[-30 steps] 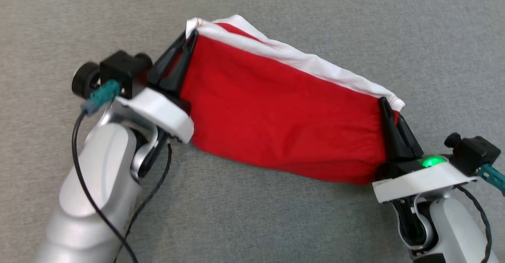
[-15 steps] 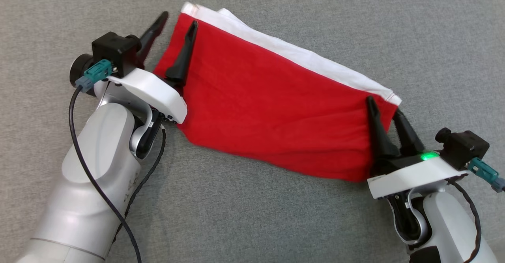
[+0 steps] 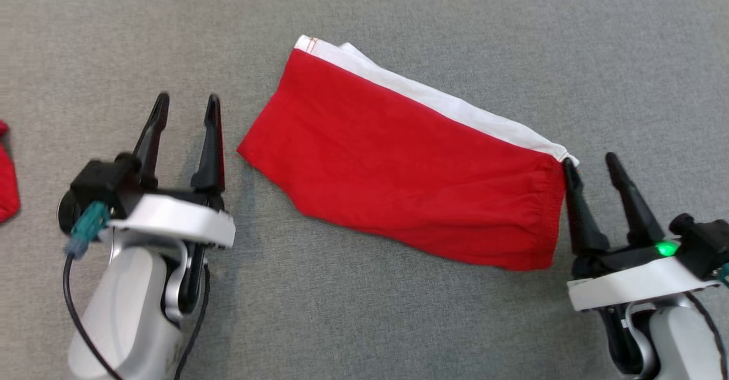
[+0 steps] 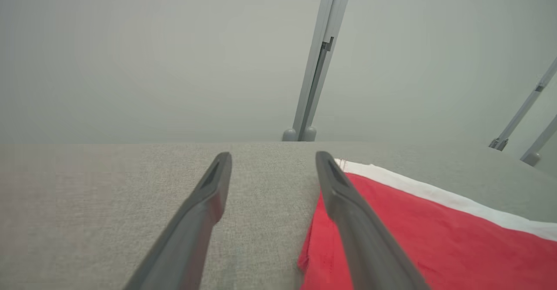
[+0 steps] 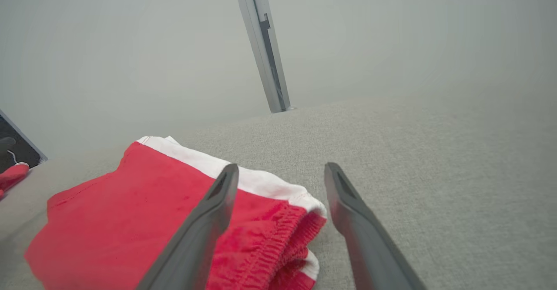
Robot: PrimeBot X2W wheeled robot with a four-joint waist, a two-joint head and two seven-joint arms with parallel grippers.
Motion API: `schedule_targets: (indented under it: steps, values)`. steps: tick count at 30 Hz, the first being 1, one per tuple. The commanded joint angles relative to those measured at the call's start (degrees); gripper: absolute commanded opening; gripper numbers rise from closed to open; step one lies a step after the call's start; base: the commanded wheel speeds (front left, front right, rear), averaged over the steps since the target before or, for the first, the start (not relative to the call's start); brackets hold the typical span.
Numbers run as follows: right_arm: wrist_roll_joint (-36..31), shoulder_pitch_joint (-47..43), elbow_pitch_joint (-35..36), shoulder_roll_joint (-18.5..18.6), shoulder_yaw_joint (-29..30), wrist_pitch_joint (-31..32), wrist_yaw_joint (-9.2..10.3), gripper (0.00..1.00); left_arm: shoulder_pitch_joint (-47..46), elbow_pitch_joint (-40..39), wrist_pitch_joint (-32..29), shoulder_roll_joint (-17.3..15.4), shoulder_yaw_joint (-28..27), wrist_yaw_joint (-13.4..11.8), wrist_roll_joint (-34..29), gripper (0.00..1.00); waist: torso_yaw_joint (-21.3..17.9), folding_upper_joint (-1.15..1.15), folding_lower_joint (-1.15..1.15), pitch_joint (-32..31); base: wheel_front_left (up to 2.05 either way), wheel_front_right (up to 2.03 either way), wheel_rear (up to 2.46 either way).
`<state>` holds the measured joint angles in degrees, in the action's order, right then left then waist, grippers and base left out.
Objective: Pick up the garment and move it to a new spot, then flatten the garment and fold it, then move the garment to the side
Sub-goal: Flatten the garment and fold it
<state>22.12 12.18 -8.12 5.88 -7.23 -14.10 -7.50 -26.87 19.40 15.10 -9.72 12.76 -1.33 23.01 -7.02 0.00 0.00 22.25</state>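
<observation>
The garment (image 3: 398, 169), red with a white strip along its far edge, lies folded flat on the grey surface in the middle of the head view. My left gripper (image 3: 188, 103) stands open just left of its left end, nothing between the fingers. My right gripper (image 3: 589, 160) is open at the garment's right end, its left finger at the elastic hem. In the left wrist view the garment (image 4: 435, 238) lies to the right of the open gripper (image 4: 274, 159). In the right wrist view the gathered waistband (image 5: 278, 238) sits between and below the open gripper (image 5: 280, 170).
Another piece of red fabric (image 3: 7, 180) lies at the far left edge. The grey cloth-covered surface (image 3: 364, 311) stretches all around the garment. Grey metal posts (image 4: 315, 64) stand beyond its far edge.
Both grippers opened and let go of the garment's ends, then the left one drew back toward me. The garment now lies flat on the surface. The head camera has shifted.
</observation>
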Motion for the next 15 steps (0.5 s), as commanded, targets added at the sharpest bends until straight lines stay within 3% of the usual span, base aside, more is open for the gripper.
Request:
schedule_targets:
  steps: [1, 15]
  values:
    - [-0.8, -0.9, 1.1, 0.7, 1.3, 0.4, 0.01, 1.0, 2.5, -1.8, 0.1, -0.3, -1.0, -0.8, -0.7, 1.0, 0.9, 0.0, 0.0, -1.4, 0.0, 0.0, 0.0]
    - [-6.3, -4.8, 6.3, 2.0, 8.6, 4.9, 0.01, 1.0, 14.9, -8.2, -0.3, -1.5, -0.8, -4.2, -3.9, 1.0, 3.1, 0.0, 0.0, -6.3, 0.0, 0.0, 0.0]
